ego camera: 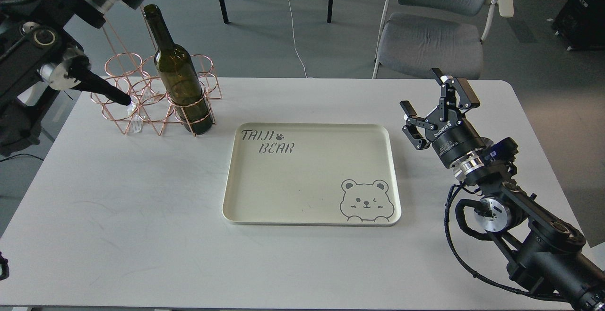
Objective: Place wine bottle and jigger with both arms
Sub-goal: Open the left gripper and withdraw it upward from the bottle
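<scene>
The white counter [142, 216] carries one cream tray [312, 214] printed with a bear, lying bare in the middle, and one copper wire rack [142, 107] at the far left corner.

One wine bottle [182, 82] stands in the rack's front right ring, its long axis close to upright with the neck leaning slightly to the left. A small clear object, likely the jigger, can be seen in the rack's left part.

Two arms are in view. The left arm enters at the upper left; a dark pointed part of it reaches down to the rack's left rings, but whether that part is the left end effector [113, 94], and whether it is open or closed, cannot be told. The right end effector [437, 105] hovers above the counter's right side, just right of the tray, fingers spread wide and holding nothing.

The bottle lies just to the right of the left arm's tip, and well apart from the right end effector, across the whole tray. The left arm is judged the nearer one for lifting the bottle, which would likely have to rise along its own axis to clear the ring.
</scene>
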`<action>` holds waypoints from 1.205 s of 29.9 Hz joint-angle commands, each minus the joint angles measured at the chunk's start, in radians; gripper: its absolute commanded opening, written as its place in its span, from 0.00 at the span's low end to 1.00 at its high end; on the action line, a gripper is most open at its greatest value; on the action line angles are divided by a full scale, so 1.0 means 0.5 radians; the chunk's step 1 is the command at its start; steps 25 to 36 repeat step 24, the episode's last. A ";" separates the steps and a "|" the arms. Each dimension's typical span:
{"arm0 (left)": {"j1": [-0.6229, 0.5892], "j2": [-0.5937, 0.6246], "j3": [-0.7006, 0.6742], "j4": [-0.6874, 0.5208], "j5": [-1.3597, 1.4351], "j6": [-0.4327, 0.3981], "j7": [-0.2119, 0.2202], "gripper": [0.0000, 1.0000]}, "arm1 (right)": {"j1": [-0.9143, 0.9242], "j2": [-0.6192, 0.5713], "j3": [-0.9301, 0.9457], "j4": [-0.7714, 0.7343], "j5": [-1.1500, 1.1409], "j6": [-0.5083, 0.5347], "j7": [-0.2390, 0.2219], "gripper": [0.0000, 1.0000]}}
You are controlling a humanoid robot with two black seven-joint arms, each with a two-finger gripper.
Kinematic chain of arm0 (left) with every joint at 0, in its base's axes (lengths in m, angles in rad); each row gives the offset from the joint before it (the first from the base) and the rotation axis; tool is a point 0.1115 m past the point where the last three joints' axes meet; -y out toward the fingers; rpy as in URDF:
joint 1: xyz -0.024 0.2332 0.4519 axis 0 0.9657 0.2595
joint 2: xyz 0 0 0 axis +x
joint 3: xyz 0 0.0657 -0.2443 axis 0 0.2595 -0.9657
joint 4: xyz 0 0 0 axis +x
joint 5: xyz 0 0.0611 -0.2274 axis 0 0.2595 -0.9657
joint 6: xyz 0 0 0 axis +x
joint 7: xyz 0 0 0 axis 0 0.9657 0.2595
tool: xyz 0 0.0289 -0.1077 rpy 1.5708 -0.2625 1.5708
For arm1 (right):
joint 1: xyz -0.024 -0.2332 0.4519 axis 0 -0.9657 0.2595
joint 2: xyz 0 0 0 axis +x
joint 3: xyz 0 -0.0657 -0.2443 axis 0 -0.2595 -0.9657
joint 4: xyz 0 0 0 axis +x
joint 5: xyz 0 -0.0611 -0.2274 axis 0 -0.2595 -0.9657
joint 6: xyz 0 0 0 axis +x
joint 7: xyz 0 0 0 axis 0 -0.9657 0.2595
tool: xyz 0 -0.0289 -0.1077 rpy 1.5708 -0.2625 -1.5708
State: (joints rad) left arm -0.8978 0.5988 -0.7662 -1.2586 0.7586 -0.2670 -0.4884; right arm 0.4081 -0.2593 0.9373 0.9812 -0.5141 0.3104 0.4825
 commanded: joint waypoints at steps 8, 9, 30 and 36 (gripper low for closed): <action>0.789 -0.286 -0.317 -0.118 -0.051 -0.036 -0.001 0.98 | 0.006 -0.003 0.000 -0.008 0.010 -0.072 -0.002 0.97; 0.847 -0.305 -0.333 -0.118 -0.060 -0.055 -0.001 0.98 | 0.003 -0.003 0.003 -0.011 0.013 -0.072 -0.002 0.97; 1.296 -0.562 -0.526 0.023 -0.140 -0.058 0.259 0.98 | -0.009 0.000 0.006 -0.002 0.016 -0.072 0.001 0.97; 1.296 -0.562 -0.526 0.023 -0.140 -0.058 0.259 0.98 | -0.009 0.000 0.006 -0.002 0.016 -0.072 0.001 0.97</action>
